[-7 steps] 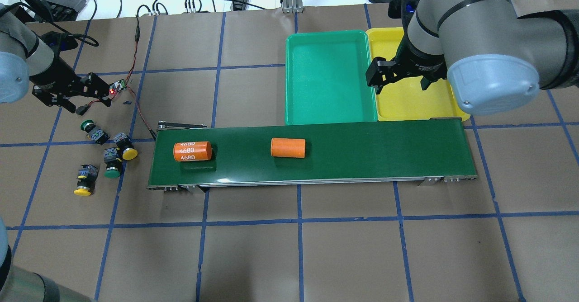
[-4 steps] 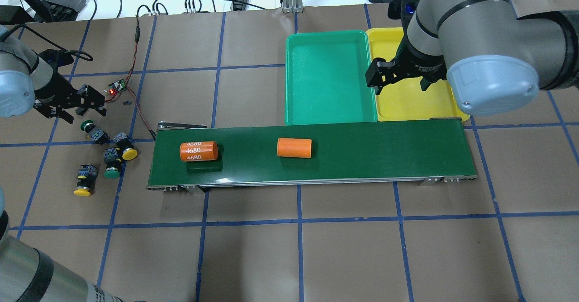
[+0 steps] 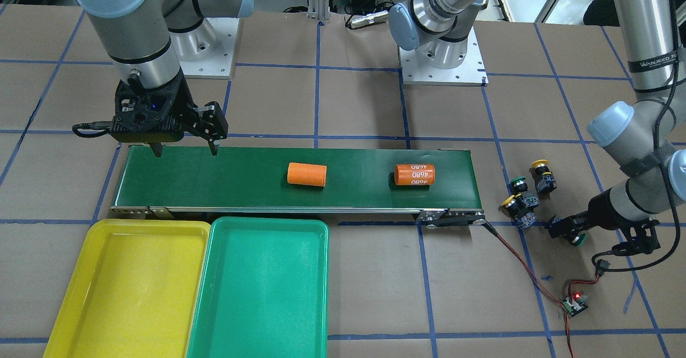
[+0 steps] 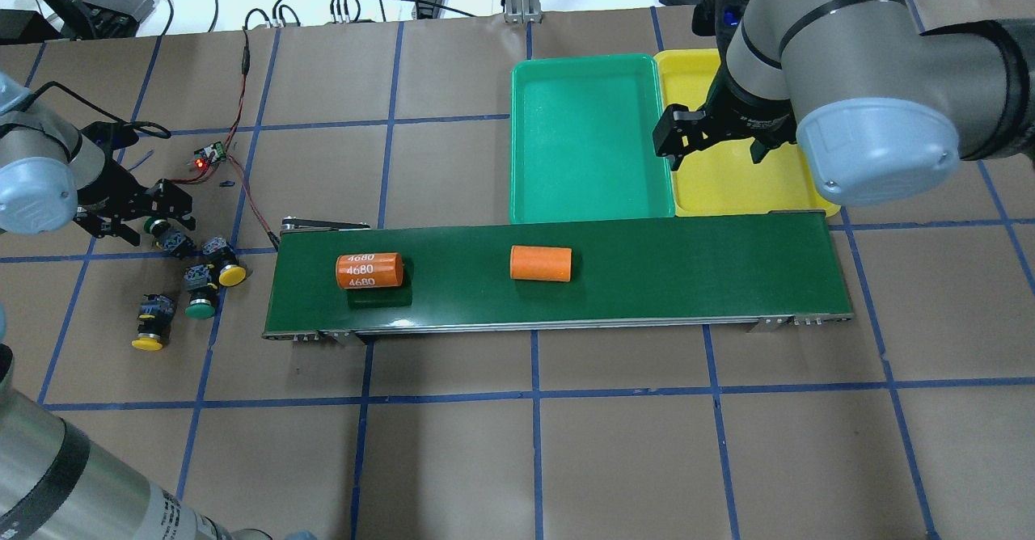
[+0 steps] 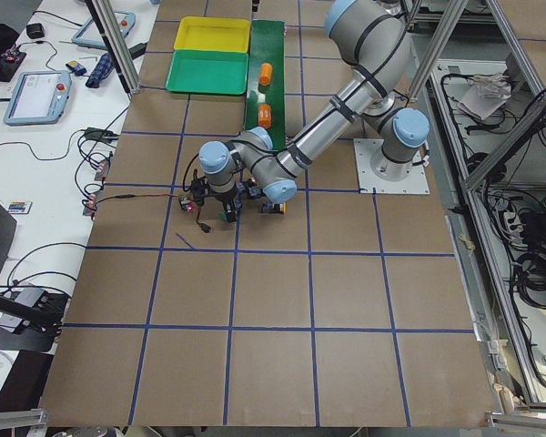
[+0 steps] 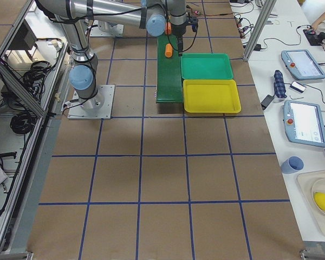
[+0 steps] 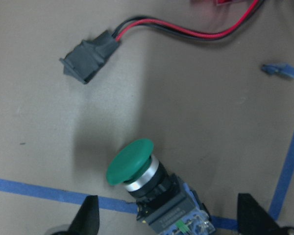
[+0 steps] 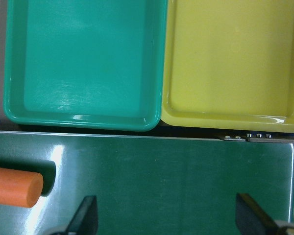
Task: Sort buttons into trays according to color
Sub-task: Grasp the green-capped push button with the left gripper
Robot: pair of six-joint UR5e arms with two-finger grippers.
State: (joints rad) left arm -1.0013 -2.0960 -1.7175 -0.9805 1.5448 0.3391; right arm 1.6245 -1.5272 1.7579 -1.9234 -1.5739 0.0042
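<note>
Green-capped button lies on its side on the bench, directly under the left end effector. Its switch body sits between the two spread fingers and its cap pokes out ahead of them. The long axis runs slantwise from cap to body, oblique to the line on which the fingers would close. Left end effector is open and grips nothing. I see a gap on each side of the body and no contact. My guess is the grasp comes next, and it depends on the jaws meeting the blocky body rather than the round cap. The other three buttons, a yellow, a green and another yellow, cluster just beyond this one on the side away from the arm. Left arm is plainly the nearer one. Right end effector hangs well apart, fingers wide and empty, at the far end of the conveyor belt. The green tray and yellow tray sit next to it, and neither holds a button yet. Two orange cylinders lie on the belt between the two arms.
</note>
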